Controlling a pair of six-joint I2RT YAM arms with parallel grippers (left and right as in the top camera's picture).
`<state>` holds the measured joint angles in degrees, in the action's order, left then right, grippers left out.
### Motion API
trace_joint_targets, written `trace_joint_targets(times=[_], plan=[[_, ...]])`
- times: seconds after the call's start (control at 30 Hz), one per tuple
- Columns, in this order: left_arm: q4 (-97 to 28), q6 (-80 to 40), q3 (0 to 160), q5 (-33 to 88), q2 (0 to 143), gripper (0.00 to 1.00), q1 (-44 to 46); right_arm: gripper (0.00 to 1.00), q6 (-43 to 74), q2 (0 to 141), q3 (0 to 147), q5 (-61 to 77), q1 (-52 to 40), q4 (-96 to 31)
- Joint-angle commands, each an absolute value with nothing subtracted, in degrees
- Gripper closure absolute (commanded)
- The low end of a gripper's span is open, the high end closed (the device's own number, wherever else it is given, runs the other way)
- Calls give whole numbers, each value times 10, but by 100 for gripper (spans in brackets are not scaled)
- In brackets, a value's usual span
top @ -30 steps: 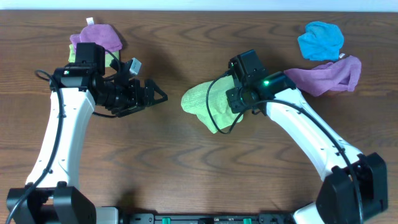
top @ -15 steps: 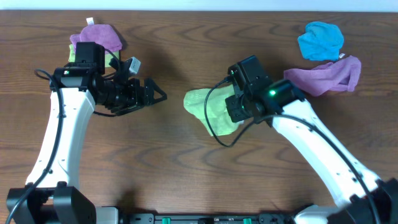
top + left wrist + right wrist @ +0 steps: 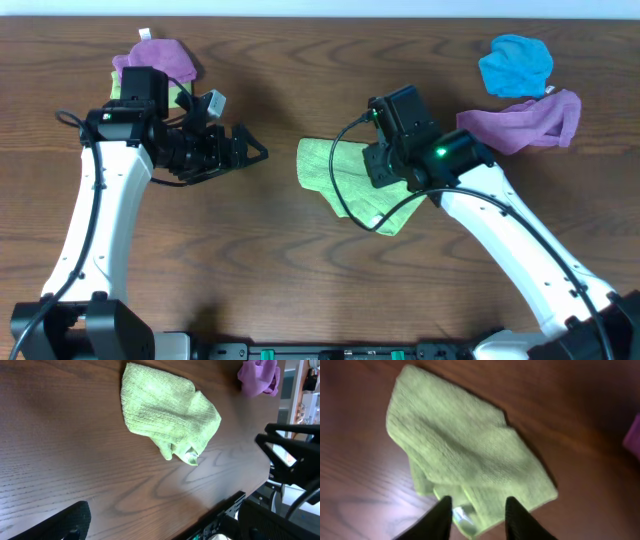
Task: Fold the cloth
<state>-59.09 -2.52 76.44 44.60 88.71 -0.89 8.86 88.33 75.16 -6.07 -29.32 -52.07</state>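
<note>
Cloth (image 3: pixel 322 168): lime-green terry, rumpled, loosely doubled over itself. Lies flat on table (image 3: pixel 290 285), just 3 o'clock of centre in overhead view. Rough wedge outline, one corner pointing toward 5 o'clock. Small white tag (image 3: pixel 461 516) at 6 o'clock edge in right wrist view.

White rounded links and black joints form the left arm (image 3: pixel 95 220) and right arm (image 3: pixel 500 225); a black cable (image 3: pixel 338 185) loops at the right wrist's 8 o'clock (green light (image 3: pixel 438 152) nearby). The right gripper (image 3: pixel 478 503) is black.
</note>
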Motion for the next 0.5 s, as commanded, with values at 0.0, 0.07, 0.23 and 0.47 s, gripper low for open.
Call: trace_joint_targets(times=[0.0, 0.07, 0.23, 0.47], plan=[[-590, -13, 776, 444, 882, 5, -5, 52, 57, 903, 752, -44, -291, -543], [-589, -13, 776, 444, 882, 5, -1, 51, 42, 921, 752, -24, -291, -560], [-580, -13, 776, 444, 882, 5, 20, 48, 17, 978, 752, 7, -301, -556], [-580, -13, 776, 428, 882, 5, 38, 46, 3, 1045, 752, 7, -308, -516]])
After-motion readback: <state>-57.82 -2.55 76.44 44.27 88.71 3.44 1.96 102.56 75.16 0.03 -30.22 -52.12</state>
